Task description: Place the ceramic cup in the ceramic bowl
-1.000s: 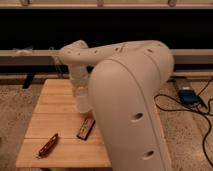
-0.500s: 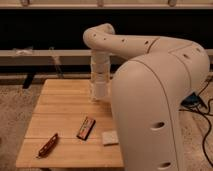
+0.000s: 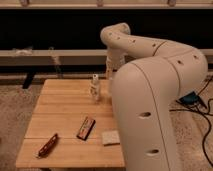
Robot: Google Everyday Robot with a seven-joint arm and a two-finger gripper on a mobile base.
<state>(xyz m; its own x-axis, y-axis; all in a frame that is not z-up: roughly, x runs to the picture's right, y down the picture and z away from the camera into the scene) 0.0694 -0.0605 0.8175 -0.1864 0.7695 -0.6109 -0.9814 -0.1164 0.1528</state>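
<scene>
My claw (image 3: pixel 96 90) hangs high over the far middle of the table (image 3: pixel 55 112), reaching down from behind my arm's bulk, though whether it grips anything I cannot tell. Neither cup nor bowl shows; my arm may be hiding them.

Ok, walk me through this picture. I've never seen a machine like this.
The big white shape is a robot's arm. It rises on the right, bends over at the top and reaches down towards a wooden table. There is only one camera view, looking past the arm. The gripper hangs over the table's far middle, and I cannot tell whether it holds anything. On the table lie a dark red bar, a reddish-brown packet and a pale square piece. No bowl shows.
</scene>
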